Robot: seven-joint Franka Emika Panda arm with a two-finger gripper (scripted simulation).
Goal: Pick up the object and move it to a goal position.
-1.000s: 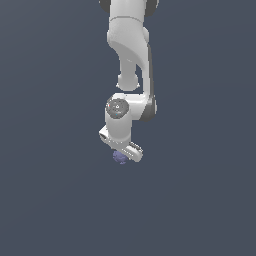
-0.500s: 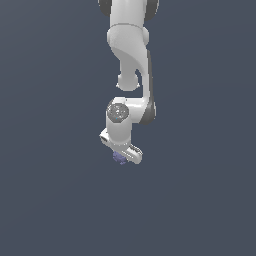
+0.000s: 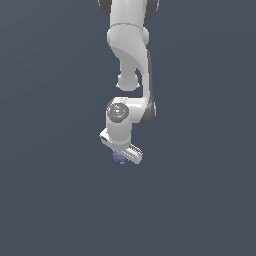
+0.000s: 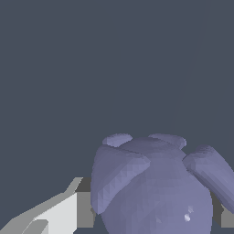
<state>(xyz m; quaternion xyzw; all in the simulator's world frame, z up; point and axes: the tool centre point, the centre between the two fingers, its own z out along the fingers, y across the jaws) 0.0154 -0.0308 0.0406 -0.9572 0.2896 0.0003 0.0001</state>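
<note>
A: So, where is the object [image 3: 119, 158] sitting relative to the arm [image 3: 131, 65]?

B: Directly under the white hand, tucked at the gripper [image 3: 120, 159]. In the exterior view only a little bluish-purple lump peeks out below the hand's lower edge, toward the exterior view's left of the pale bar that runs across the hand.

A: And the fingers [image 4: 59, 212]?

B: Clenched on the ball. In the wrist view the bumpy purple body fills the space between them, with a light grey finger pressed against one flank and a sliver of another at the opposite flank.

A: Is it resting on anything?

B: I cannot tell. The background around the arm is one flat dark grey-blue, with no edge or shadow to show a counter under the ball.

A: How does the arm stand?

B: It reaches down from the upper edge of the exterior view, wrist pointing downward over the ball.
</note>
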